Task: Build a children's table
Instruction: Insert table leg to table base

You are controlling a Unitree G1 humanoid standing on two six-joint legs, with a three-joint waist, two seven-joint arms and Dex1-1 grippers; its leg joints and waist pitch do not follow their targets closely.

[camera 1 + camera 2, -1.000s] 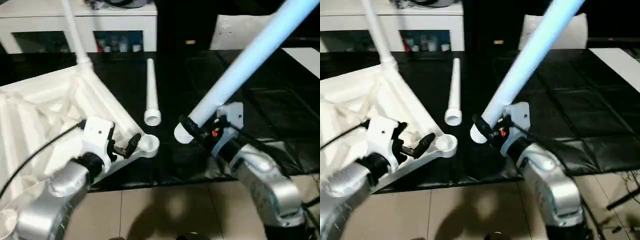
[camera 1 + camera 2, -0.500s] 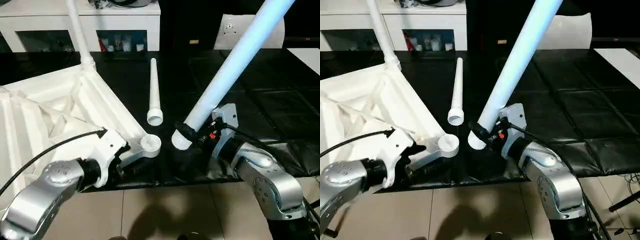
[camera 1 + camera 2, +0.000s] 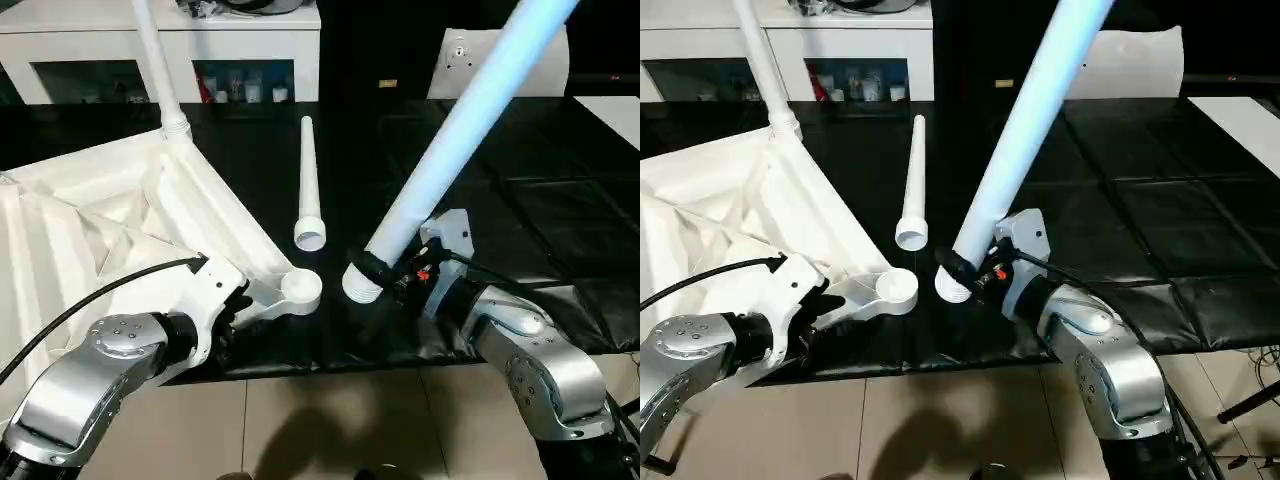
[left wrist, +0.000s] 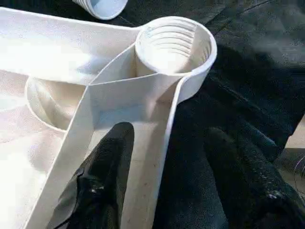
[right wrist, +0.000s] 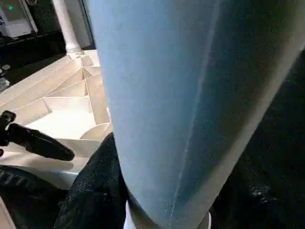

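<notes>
One corner of the upturned white plastic table top (image 3: 120,215), ribbed underside showing, juts toward the robot on the black mat (image 3: 520,200), its empty threaded corner socket (image 4: 174,45) facing up. At the far corner one tapered white leg (image 3: 155,60) stands screwed in, and another loose white leg (image 3: 307,185) lies on the mat just beyond the empty socket.

The left gripper (image 4: 164,186) straddles the rim wall just behind that socket, one black finger (image 4: 102,176) inside the wall and the other outside, jaws partly apart. They look placed to pin the top steady, though I cannot tell whether they press the wall.

The right gripper (image 3: 405,275) is clamped on a third long white leg (image 3: 455,130) near its threaded end (image 3: 358,285), which hangs tilted just beside the socket, apparently ready to be stood upright and started in.
</notes>
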